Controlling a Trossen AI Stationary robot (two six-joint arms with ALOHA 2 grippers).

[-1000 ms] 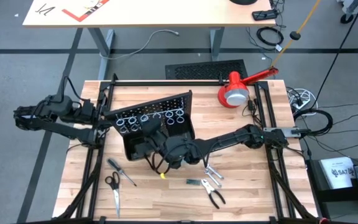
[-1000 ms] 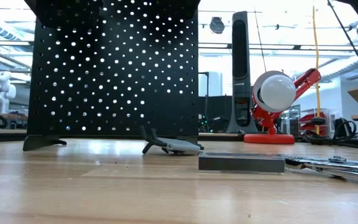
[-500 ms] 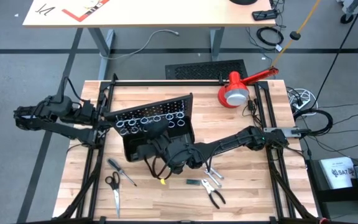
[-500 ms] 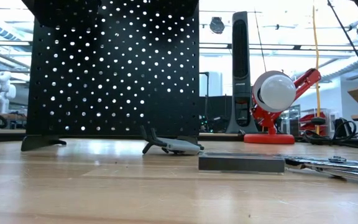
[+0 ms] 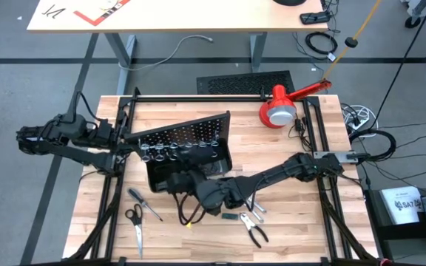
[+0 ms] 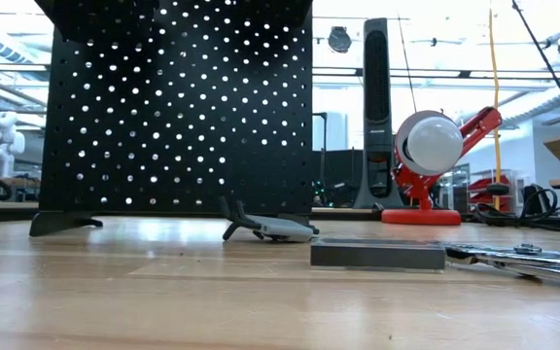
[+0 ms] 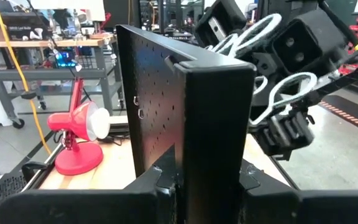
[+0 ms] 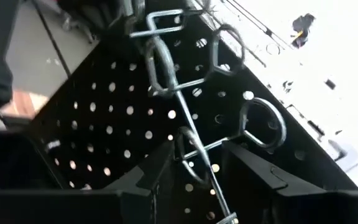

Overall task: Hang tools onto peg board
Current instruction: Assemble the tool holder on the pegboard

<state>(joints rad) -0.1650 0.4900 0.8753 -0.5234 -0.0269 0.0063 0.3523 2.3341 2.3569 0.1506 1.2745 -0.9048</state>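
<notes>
The peg board is seen standing on the wooden surface, toward its back left part, with a row of silver rings facing the near edge. Its left edge is clamped by the left hand, which is clenched on the board; in the left wrist view the board's edge is shown pinched between the two dark fingers.

The right arm is stretched across the surface from the right, and the right hand is held just in front of the board's upper part, over the near middle of the surface. In the right wrist view the perforated panel and the rings are seen close up, with the hand's fingers spread apart and the wire rack of rings gripped between them.

The remaining tools are left lying on the surface in front of the board: scissors near the front left corner, a thin screwdriver just beside them, pliers toward the front middle, a wrench close behind the pliers, and a small dark block between the right hand and the pliers. In the low view the block and the pliers are shown flat on the wood, with the board upright behind them. A red lamp is placed at the back right, apart from the board.
</notes>
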